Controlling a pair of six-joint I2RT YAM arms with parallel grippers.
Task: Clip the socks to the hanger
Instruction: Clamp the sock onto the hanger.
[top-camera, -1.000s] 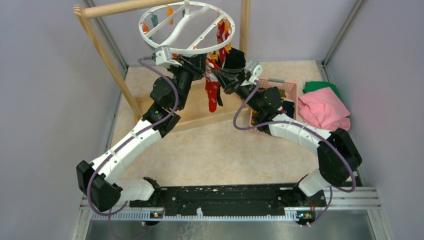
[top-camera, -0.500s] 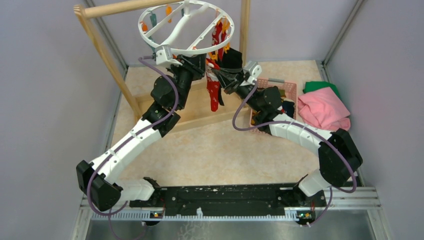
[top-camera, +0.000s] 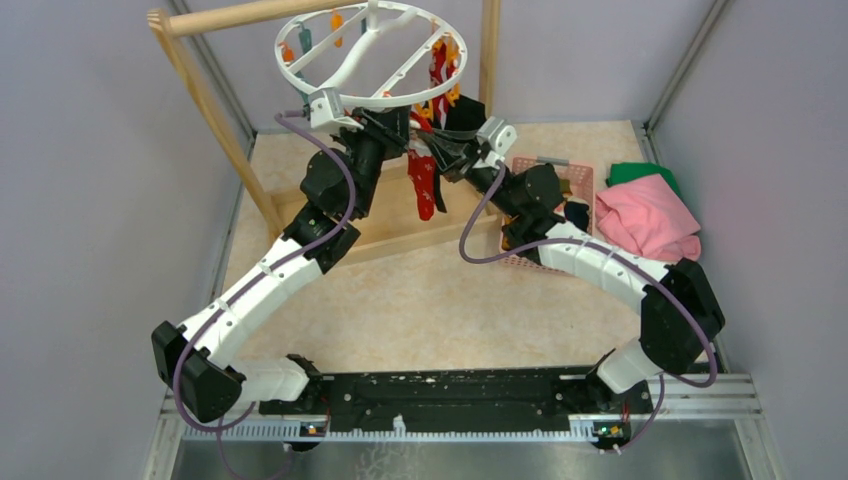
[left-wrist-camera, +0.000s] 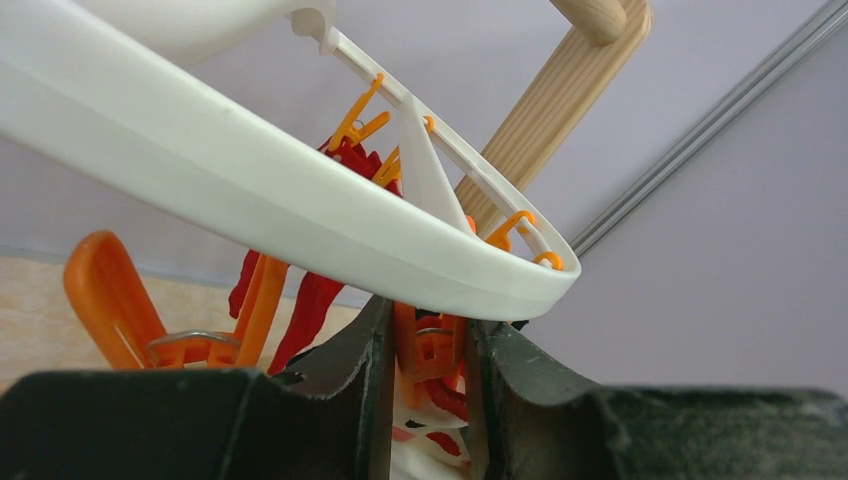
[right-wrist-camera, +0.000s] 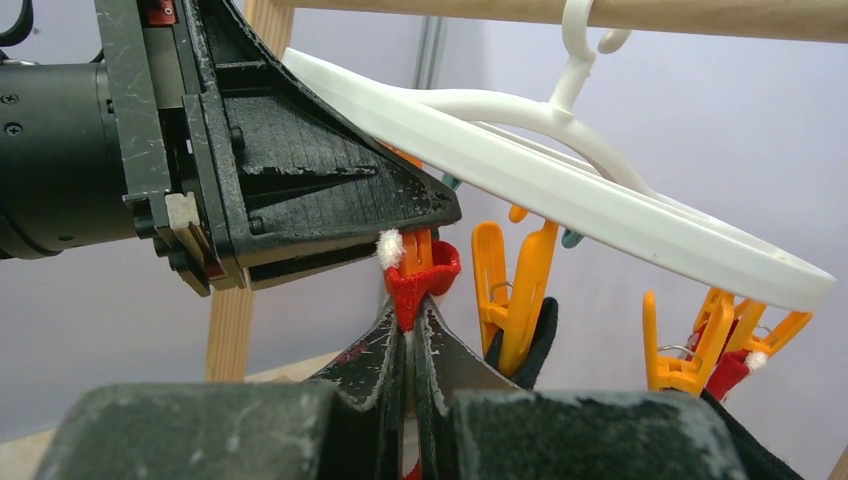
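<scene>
The round white hanger (top-camera: 350, 98) hangs from the wooden rack, with orange and teal clips under it. My left gripper (top-camera: 397, 127) is just below its near rim, shut on an orange clip (left-wrist-camera: 432, 352) and squeezing it. The hanger rim (left-wrist-camera: 250, 190) crosses right above my fingers (left-wrist-camera: 360, 375). My right gripper (top-camera: 438, 152) is shut on the cuff of a red sock with white patterns (right-wrist-camera: 412, 285) and holds the cuff up at that clip. The sock's body (top-camera: 424, 188) dangles below. A black sock (right-wrist-camera: 545, 322) and another red sock (top-camera: 437, 72) hang clipped on the hanger.
The wooden rack (top-camera: 215, 120) has a slanted post on the left, an upright post (top-camera: 489, 50) behind the hanger and a base board below. A pink basket (top-camera: 565, 180) stands behind the right arm. Folded pink (top-camera: 645, 215) and green (top-camera: 635, 172) cloths lie at far right.
My right gripper has moved up and left with the red sock, closer to my left gripper. The hanger and left gripper have stayed where they were.
</scene>
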